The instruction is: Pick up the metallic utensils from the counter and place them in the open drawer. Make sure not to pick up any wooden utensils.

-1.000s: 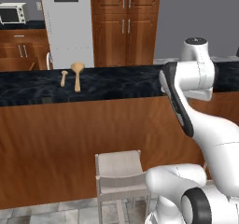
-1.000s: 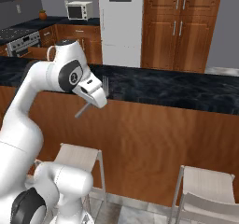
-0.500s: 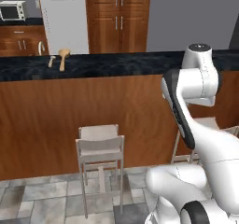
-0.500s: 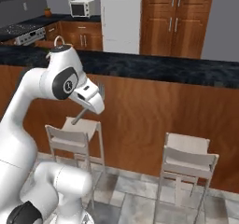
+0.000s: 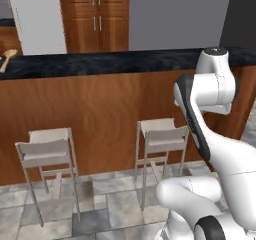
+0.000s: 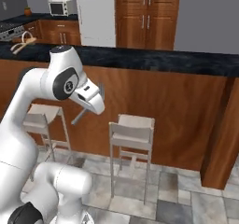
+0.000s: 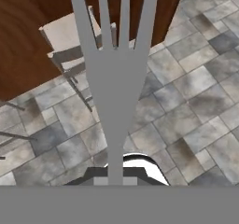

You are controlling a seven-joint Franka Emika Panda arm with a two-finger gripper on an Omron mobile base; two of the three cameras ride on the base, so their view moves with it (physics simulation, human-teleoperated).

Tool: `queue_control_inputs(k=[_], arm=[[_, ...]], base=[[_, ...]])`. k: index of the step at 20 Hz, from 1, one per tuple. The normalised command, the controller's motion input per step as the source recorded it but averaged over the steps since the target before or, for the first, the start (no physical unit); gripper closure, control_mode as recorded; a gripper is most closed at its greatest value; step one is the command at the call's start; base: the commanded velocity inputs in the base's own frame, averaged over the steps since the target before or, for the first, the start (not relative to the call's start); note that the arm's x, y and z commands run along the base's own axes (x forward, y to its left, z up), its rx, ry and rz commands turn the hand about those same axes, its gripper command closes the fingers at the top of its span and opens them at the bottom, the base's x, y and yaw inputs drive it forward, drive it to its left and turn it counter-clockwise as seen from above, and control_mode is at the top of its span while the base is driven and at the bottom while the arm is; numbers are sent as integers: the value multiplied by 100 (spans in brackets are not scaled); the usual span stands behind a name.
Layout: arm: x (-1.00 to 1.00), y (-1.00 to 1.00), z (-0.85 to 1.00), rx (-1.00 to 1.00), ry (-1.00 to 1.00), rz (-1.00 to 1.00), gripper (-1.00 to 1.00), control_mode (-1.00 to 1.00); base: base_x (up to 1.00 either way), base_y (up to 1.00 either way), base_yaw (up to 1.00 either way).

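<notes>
**Item in transit: one metal fork, drawer not yet located**

- **Gripper** [image 6: 88, 110]: centre-left of the right base view, below the arm's wrist. Jaws pressed together on the handle of a grey fork [image 7: 114, 73]; in the hand view the fork rises from the bottom centre with four tines fanning to the top edge. In the right base view it shows as a thin grey bar slanting down-left from the hand.
- **Counter** [image 5: 115, 61]: dark band across the upper third of the left base view, above reddish panelling. A tan wooden spoon [image 5: 7, 58] lies at its far upper-left edge; in the right base view tan wooden utensils [image 6: 23, 43] sit at the upper left.
- **Stools**: two in the left base view, one at lower left [image 5: 47, 149], one at centre [image 5: 160, 134].
- **Open drawer, second metal piece**: cannot be located from these views.

**Risks, as judged:**
1. The grip is near the fork's neck, so the long handle overhang could let the fork pivot or slip if the arm swings sharply.
2. The fork hangs over tiled floor; a drop here lands beyond easy recovery.
3. The held fork and arm pass near the stools and panelling; a clipped stool could knock the fork loose.
4. On returning for the second piece, the wooden utensils could be taken by mistake.
</notes>
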Motion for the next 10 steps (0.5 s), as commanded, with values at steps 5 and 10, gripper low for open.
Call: queue_control_inputs(k=[5,10], arm=[[0,0,0,0,0,0,100,100],[0,0,0,0,0,0,100,100]], base=[[0,-100,-12],[0,-100,-11]])
